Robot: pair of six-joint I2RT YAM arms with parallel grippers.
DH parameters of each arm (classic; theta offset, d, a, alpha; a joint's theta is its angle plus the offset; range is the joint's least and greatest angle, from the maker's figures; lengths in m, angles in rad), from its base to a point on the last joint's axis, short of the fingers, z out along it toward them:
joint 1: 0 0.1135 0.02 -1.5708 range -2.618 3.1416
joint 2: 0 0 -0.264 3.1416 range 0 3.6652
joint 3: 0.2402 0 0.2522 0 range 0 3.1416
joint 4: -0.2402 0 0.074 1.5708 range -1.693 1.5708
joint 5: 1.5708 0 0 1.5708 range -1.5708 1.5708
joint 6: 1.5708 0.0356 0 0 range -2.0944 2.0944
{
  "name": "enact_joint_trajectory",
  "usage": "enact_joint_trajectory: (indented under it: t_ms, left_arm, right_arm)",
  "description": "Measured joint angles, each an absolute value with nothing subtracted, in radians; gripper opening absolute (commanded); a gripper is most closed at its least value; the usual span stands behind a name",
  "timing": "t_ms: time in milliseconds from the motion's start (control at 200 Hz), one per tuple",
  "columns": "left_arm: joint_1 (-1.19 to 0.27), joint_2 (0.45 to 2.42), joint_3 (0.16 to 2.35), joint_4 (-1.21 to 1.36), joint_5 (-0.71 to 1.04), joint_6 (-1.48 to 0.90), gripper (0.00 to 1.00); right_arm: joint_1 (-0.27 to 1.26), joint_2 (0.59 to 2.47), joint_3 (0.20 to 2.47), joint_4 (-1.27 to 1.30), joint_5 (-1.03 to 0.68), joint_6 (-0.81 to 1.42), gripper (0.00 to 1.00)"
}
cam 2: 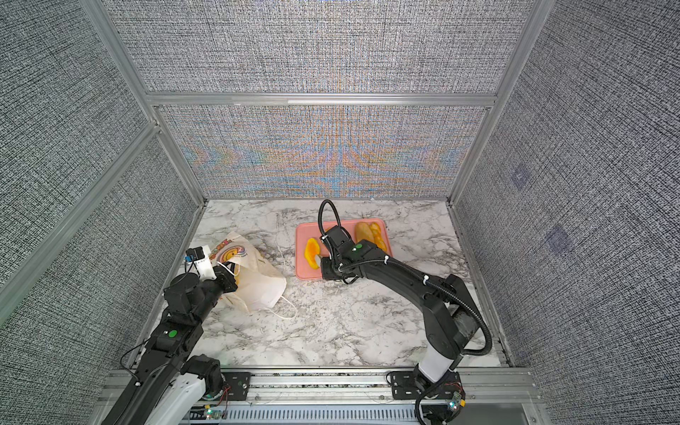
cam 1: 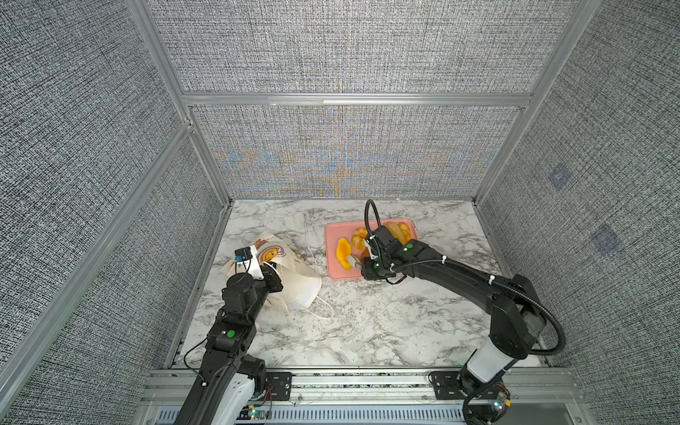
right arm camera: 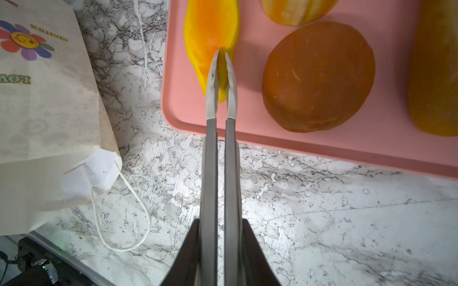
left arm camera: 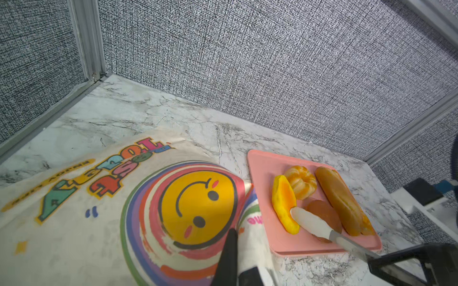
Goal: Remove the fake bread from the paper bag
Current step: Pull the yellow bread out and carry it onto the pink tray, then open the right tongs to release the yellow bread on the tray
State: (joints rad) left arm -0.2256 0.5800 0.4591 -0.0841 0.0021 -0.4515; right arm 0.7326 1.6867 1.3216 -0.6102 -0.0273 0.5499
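The paper bag (cam 1: pixel 294 283) (cam 2: pixel 259 281) (left arm camera: pixel 99 222) (right arm camera: pixel 44 111) lies tipped on its side at the left, smiley print up. My left gripper (cam 1: pixel 274 270) (left arm camera: pixel 239 257) is shut on the bag's edge near a cord handle. On the pink tray (cam 1: pixel 331 235) (left arm camera: pixel 262 163) (right arm camera: pixel 322 151) lies fake bread: a yellow crescent roll (cam 1: pixel 343 253) (right arm camera: pixel 210 32), a ridged bun (left arm camera: pixel 301 182), a round brown bun (right arm camera: pixel 318 76) and a long loaf (left arm camera: pixel 339 200). My right gripper (cam 1: pixel 364 265) (right arm camera: pixel 220 222) has long grey fingers, whose tips pinch the crescent roll's end. The bag's inside is hidden.
The marble table (cam 1: pixel 368 323) is boxed in by grey fabric walls on aluminium rails. A loose white cord handle (right arm camera: pixel 124 222) of the bag trails on the table toward the front. The tray sits at the back right, close beside the bag.
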Motion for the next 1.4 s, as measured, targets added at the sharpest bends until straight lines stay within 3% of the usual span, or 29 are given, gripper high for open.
enact_joint_trajectory:
  t_ms: [140, 295, 770, 1396]
  left_arm:
    - [-0.226, 0.569, 0.456, -0.088, 0.001, -0.434, 0.0]
    - [-0.226, 0.567, 0.458, -0.094, 0.0, -0.421, 0.0]
    - [-0.226, 0.541, 0.463, -0.136, 0.003, -0.427, 0.0]
    - [-0.226, 0.421, 0.441, -0.223, -0.001, -0.481, 0.0]
  right_arm:
    - [0.729, 1.699, 1.351, -0.64, -0.023, 0.543, 0.32]
    - [0.723, 1.679, 1.358, -0.684, -0.004, 0.537, 0.36]
    - [0.752, 1.62, 1.461, -0.796, 0.047, 0.546, 0.38]
    - [0.938, 2.007, 1.97, -1.083, 0.332, 0.514, 0.4]
